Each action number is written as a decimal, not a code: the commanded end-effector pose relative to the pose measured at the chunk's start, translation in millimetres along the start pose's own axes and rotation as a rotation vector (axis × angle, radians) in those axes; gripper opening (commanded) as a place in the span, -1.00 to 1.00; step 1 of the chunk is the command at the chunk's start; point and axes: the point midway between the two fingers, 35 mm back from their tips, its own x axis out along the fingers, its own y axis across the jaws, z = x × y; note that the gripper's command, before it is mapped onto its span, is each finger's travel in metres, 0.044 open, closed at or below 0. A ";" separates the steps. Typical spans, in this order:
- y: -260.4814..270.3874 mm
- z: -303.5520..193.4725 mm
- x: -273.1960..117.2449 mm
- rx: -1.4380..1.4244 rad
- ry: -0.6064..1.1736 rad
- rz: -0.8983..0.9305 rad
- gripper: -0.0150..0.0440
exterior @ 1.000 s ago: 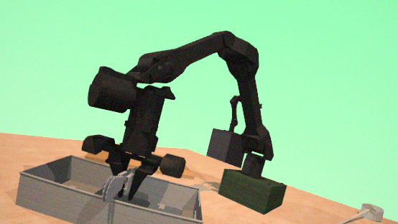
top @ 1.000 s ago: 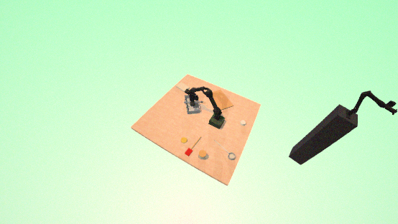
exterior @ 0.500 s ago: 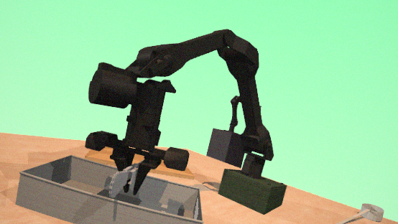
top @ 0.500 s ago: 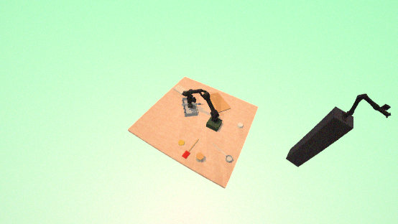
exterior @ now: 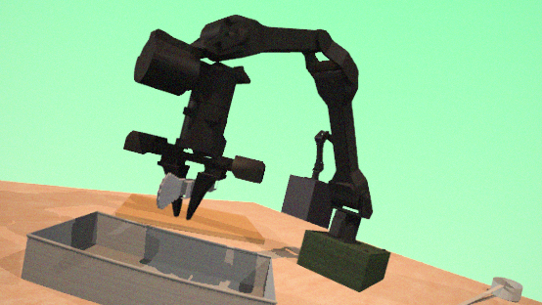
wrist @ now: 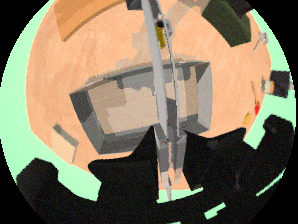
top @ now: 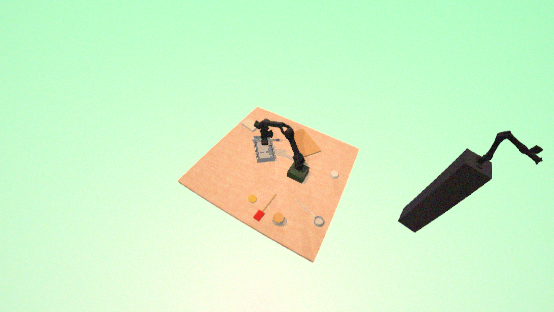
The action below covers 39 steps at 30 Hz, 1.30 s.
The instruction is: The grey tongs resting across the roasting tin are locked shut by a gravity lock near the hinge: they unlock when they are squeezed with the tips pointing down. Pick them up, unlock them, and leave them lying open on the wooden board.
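Observation:
My gripper (top: 264, 143) (exterior: 183, 216) (wrist: 158, 127) points down and is shut on the grey tongs (exterior: 168, 191) (wrist: 159, 80), above the rim of the roasting tin (top: 266, 160) (exterior: 122, 279) (wrist: 85, 120). The tongs lie roughly level between the fingers, their two arms close together. The scalloped tips stick out on the near side in the exterior view. In the wrist view the arms run up toward a dark end, with a small yellow part (wrist: 160, 36) beside them. Whether the lock is engaged cannot be told. The wooden board (top: 306, 142) (exterior: 235, 227) (wrist: 75, 22) lies beyond the tin.
My green base (top: 298, 172) (exterior: 338, 259) stands beside the board. A pale flat object (top: 249, 126) (wrist: 64, 144) lies past the tin. A red-ended tool (top: 258, 215), a yellow disc (top: 252, 199), an orange-topped round object (top: 278, 218) and a ringed tool (top: 319, 221) lie on the other side.

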 end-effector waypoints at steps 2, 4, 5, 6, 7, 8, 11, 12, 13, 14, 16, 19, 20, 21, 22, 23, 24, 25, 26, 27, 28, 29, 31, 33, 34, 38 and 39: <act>8.1 8.3 -0.1 -0.044 0.000 0.001 -1.00; 15.3 15.9 -0.4 -0.085 0.000 0.002 -1.00; 19.0 20.0 -0.5 -0.107 -0.001 0.002 -1.00; 23.1 24.4 -0.8 -0.126 0.000 0.004 -1.00; 27.1 28.9 -1.0 -0.146 0.000 0.006 -1.00; 30.6 33.2 -1.1 -0.167 0.000 0.006 -1.00; 41.0 46.3 -1.5 -0.233 -0.001 0.007 -1.00; 44.5 51.0 -1.6 -0.253 -0.001 0.008 -1.00; 47.7 55.3 -1.7 -0.274 -0.002 0.008 -1.00; 50.9 59.8 -1.8 -0.295 -0.002 0.009 -1.00; 56.9 68.8 -2.0 -0.338 -0.003 0.009 -1.00; 65.5 82.5 -2.3 -0.401 -0.005 0.010 -1.00; 68.3 87.1 -2.4 -0.422 -0.006 0.010 -1.00; 71.0 91.8 -2.5 -0.444 -0.007 0.010 -1.00; 73.6 96.6 -2.6 -0.465 -0.007 0.010 -1.00; 76.2 101.3 -2.7 -0.486 -0.008 0.010 -1.00; 78.7 106.1 -2.8 -0.507 -0.009 0.010 -1.00; 81.2 111.0 -2.9 -0.529 -0.009 0.010 -1.00; 83.5 115.9 -3.0 -0.550 -0.011 0.010 -1.00; 85.8 120.8 -3.1 -0.571 -0.011 0.010 -1.00; 88.1 125.6 -3.1 -0.593 -0.012 0.010 -1.00; 90.3 130.6 -3.2 -0.614 -0.013 0.009 -1.00; 94.6 140.8 -3.4 -0.656 -0.014 0.009 -1.00; 98.7 151.3 -3.5 -0.697 -0.016 0.009 -1.00; 100.7 156.4 -3.6 -0.718 -0.017 0.009 -1.00; 107.3 176.9 -3.8 -0.804 -0.020 0.007 -1.00; 108.9 182.1 -3.9 -0.825 -0.020 0.006 -1.00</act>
